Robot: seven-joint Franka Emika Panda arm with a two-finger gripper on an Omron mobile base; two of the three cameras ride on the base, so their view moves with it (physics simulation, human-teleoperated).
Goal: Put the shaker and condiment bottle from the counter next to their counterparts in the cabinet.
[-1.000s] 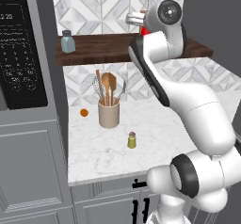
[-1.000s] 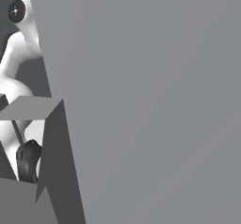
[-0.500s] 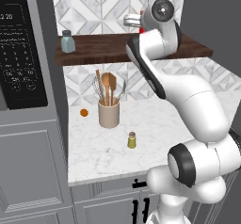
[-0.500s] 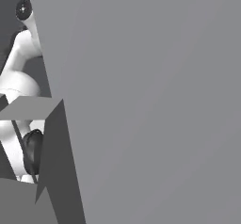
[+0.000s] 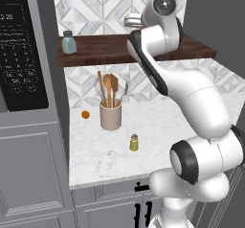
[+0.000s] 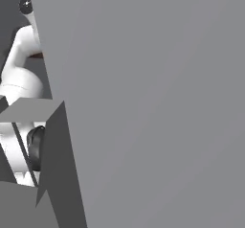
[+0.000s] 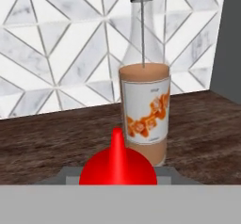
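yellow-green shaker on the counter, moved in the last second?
No. The shaker sits at the same spot in front and right of the utensil crock.

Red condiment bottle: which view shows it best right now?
Hand view: the condiment bottle sits close up, nozzle up, before the clear bottle on the shelf. In the left base view the arm hides it; the right base view faces a grey panel.

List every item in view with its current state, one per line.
Condiment bottle: upright at the hand camera, just before the shelf's glass bottle.
Glass bottle: upright on the cabinet.
Blue-grey shaker: upright on the cabinet's left end.
Shaker: upright on the counter, untouched.
Utensil crock: upright, holding utensils.
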